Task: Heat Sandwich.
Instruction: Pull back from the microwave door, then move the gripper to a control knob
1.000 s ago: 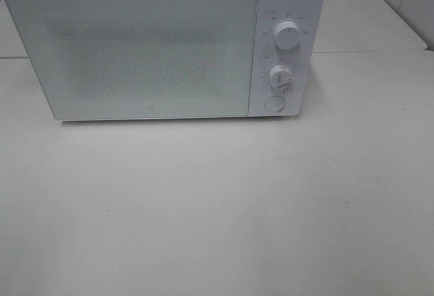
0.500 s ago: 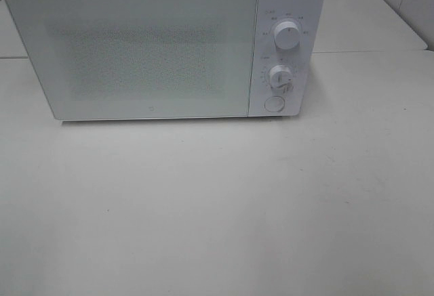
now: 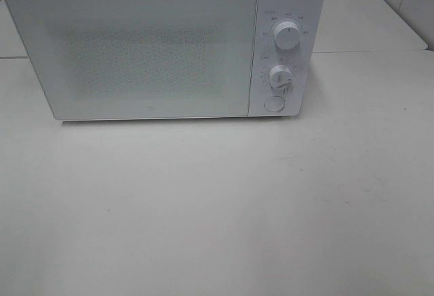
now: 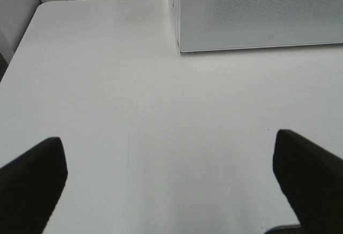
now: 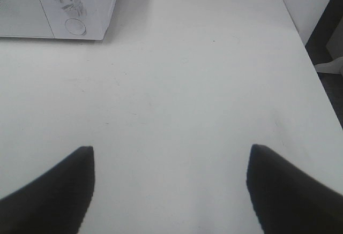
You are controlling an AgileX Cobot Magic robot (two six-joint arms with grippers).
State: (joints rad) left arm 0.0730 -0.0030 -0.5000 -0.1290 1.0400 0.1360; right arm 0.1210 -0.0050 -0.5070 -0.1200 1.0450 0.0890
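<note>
Looking down from the high camera, you see a white box-shaped microwave oven (image 3: 163, 45) standing at the back of a pale cream counter (image 3: 217, 208). Its frosted, speckled door (image 3: 135, 52) is shut flush with the casing. To the right of the door, the control panel carries an upper round white dial (image 3: 287, 36), a lower round white dial (image 3: 279, 76) and a round white button (image 3: 274, 103) beneath them.

The left gripper (image 4: 167, 153) hangs over bare counter in front of the oven's door-side corner. Its dark fingers (image 4: 32, 186) are spread wide, with only counter between them.

The right gripper (image 5: 171, 153) hangs over bare counter on the panel side. Its fingers (image 5: 289, 191) are likewise spread apart and grip nothing.

The sandwich appears in no view, so you cannot tell where it lies; the frosted door hides the oven's inside.
</note>
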